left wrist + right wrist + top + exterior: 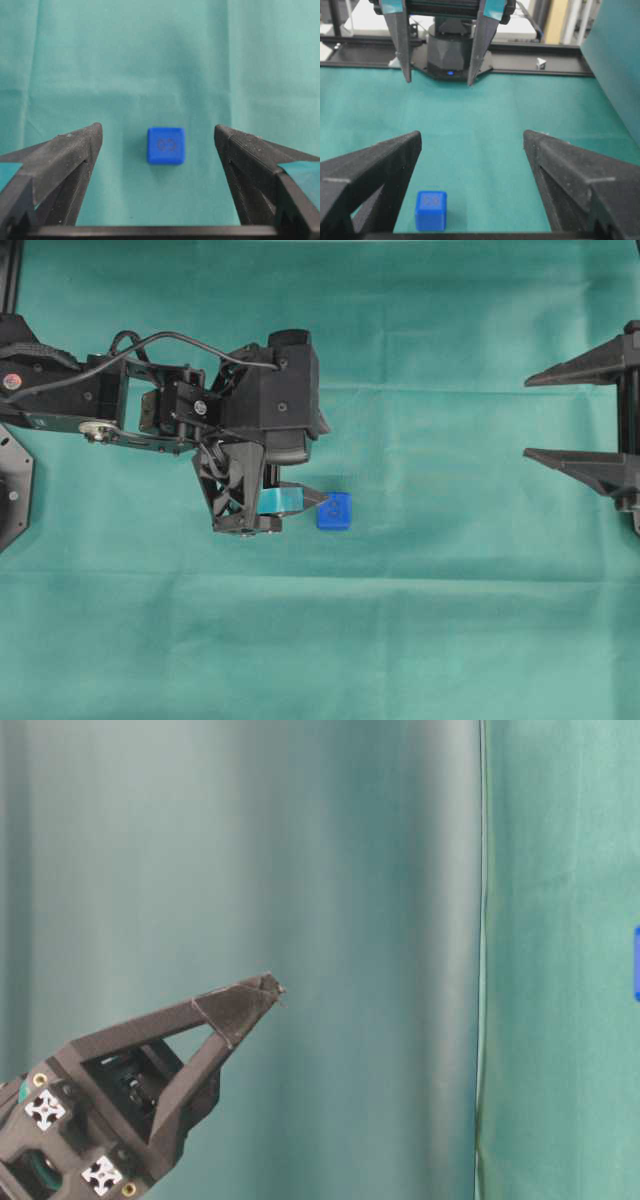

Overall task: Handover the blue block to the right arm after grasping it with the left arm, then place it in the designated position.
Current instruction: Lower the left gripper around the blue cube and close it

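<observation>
A green cloth (420, 640) fills the overhead view from edge to edge, creased in faint horizontal folds. The left arm (150, 400) stretches in from the left edge across the upper middle of that view, a black cable looping over its top. Its gripper (158, 142) points down at the cloth, its 2 black fingers (70, 155) spread wide apart, with teal tape showing at the lower corners of the left wrist view. The right arm (625, 430) only enters at the right edge of the overhead view, well apart from the left arm. Its gripper (472, 147) is also spread wide, its 2 all-black fingers (375, 170) holding nothing. The blue block (334, 511) sits on the cloth just below the centre of the overhead view, just beside the tip of the left gripper. In the left wrist view the block lies in the middle of the frame, between the 2 fingertips and touching neither. In the right wrist view it sits at the lower left, near the left-hand finger.
</observation>
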